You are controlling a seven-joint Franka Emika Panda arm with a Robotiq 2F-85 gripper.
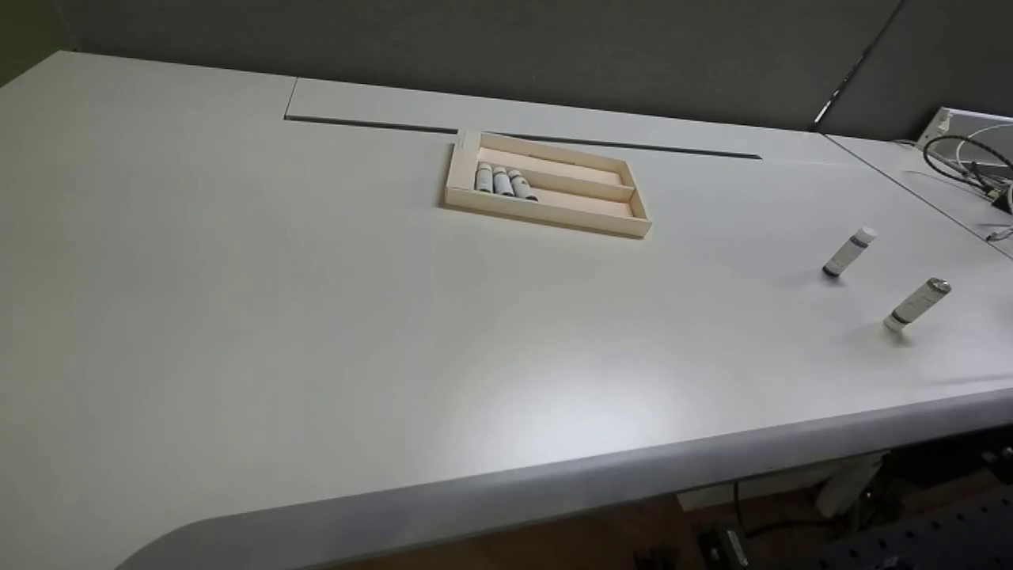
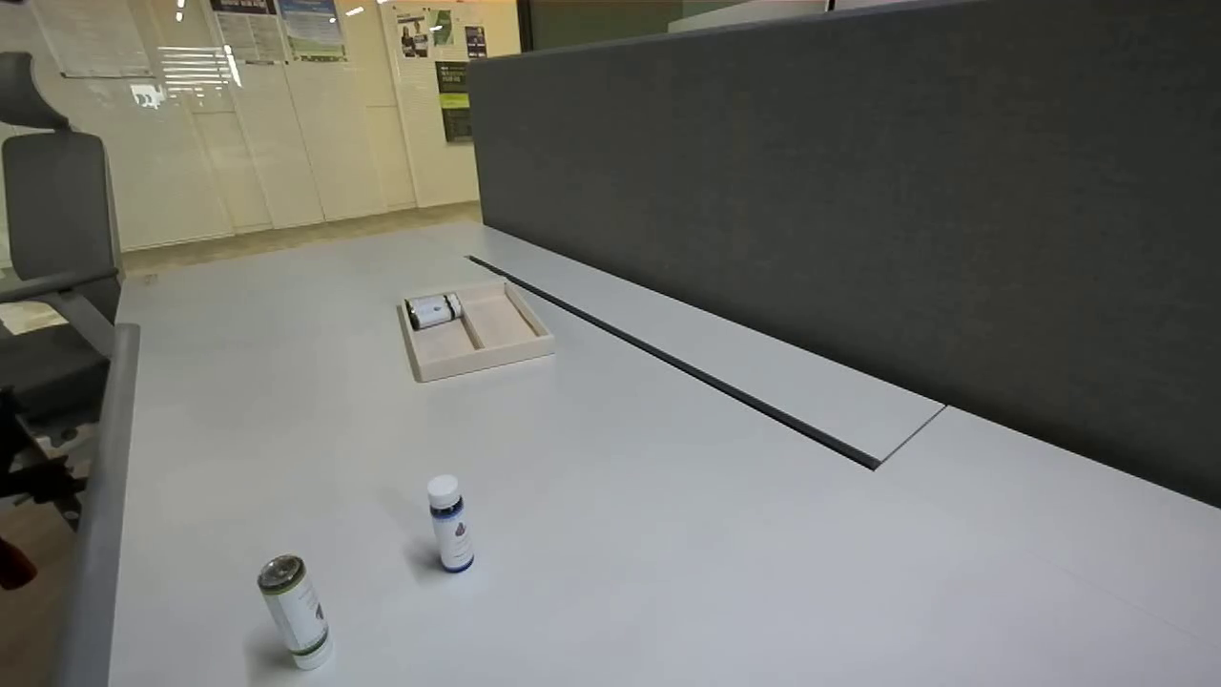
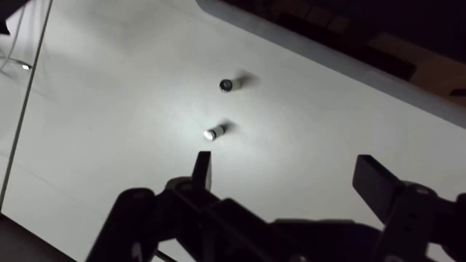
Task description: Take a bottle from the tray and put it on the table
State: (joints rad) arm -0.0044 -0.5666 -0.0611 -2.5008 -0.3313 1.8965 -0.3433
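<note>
The light wooden tray [image 1: 554,214] lies on the white table [image 1: 316,301] near the dark slot; it also shows in an exterior view [image 2: 486,359]. Three small bottles [image 1: 502,180] lie side by side in one end of its near compartment. In an exterior view one bottle [image 2: 434,310] shows there. Two more bottles stand on the table: one white cap up [image 1: 849,252], one dark end up [image 1: 918,303]. They show in the wrist view too, the white-capped bottle [image 3: 216,131] and the dark-ended bottle [image 3: 230,85]. My gripper [image 3: 284,154] is open and empty above the table, outside both exterior views.
A dark grey partition [image 2: 811,210] runs along the back of the table. Cables [image 1: 977,166] lie at the table's far end. The rounded front edge [image 1: 554,491] borders the floor side. A grey chair [image 2: 57,210] stands beside the table.
</note>
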